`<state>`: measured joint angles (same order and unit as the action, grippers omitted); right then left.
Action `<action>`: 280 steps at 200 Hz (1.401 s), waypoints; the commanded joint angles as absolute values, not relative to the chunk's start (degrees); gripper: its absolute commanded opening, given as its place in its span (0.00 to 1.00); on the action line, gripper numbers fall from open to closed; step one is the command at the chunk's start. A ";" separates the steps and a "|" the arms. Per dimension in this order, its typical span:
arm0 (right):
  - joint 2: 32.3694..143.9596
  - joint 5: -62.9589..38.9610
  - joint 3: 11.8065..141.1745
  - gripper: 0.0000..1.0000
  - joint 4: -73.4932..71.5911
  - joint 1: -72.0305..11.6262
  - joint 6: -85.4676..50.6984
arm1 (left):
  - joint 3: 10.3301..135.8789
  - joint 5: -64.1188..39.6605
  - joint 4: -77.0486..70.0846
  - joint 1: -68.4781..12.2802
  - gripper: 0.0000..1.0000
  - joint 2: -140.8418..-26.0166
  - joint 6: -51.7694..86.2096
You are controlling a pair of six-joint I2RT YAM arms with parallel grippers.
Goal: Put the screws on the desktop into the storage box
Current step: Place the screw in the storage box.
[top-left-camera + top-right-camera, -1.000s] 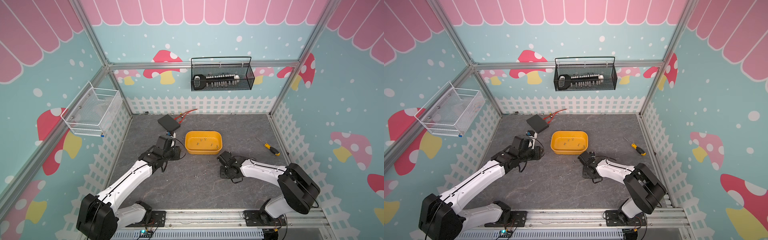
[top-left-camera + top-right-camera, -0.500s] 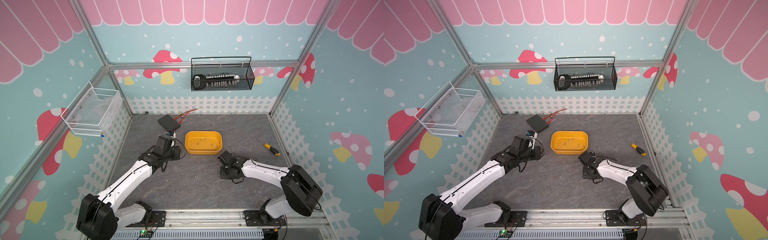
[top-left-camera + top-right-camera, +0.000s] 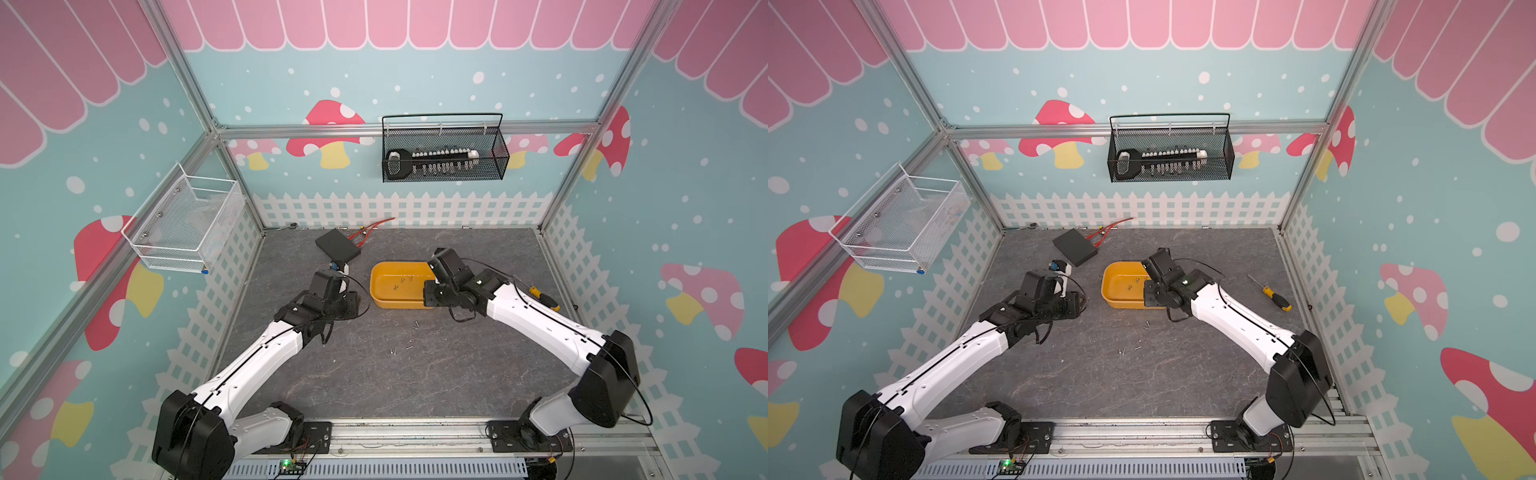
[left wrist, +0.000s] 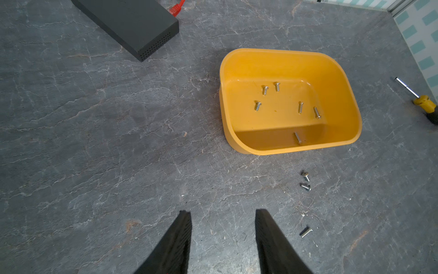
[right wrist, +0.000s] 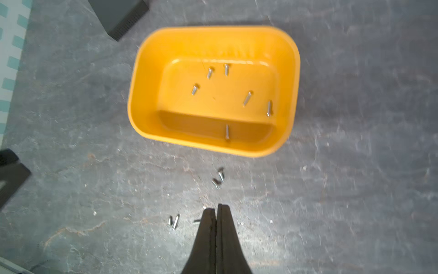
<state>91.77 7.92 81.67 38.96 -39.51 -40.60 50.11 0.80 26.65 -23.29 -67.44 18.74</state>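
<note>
My right tool [image 5: 216,206] is pinched tight by the storage box [image 5: 288,71], left tool [image 4: 222,211] spread empty, screws [image 5: 221,176] loose beside it.

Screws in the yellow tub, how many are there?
6 screws, all on the storage box floor: a pair by the far wall, one toward the black box, two toward the screwdriver, one against the near wall. None look hidden.

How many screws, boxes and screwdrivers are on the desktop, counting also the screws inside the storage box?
screws: 11, 6 in the storage box, 5 seen on the desktop
boxes: 2, this one and the black box
screwdrivers: 1
Total: 14
</note>
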 commanded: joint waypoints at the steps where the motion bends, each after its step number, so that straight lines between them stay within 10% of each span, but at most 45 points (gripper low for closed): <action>1: 100.82 7.82 90.23 0.00 41.72 -36.93 -34.82 | 50.35 -0.04 25.77 -21.90 0.47 -65.45 19.34; 65: 123.87 4.58 111.82 0.00 46.31 -30.71 -30.73 | 49.79 -1.37 26.10 -20.30 0.47 -64.42 18.68; 182: 134.81 3.25 113.11 0.00 46.46 -29.30 -29.53 | 50.00 -1.84 25.76 -20.04 0.47 -66.23 18.19; 280: 126.02 6.15 113.61 0.31 46.96 -29.07 -29.44 | 50.51 -3.35 27.05 -20.51 0.48 -65.35 16.99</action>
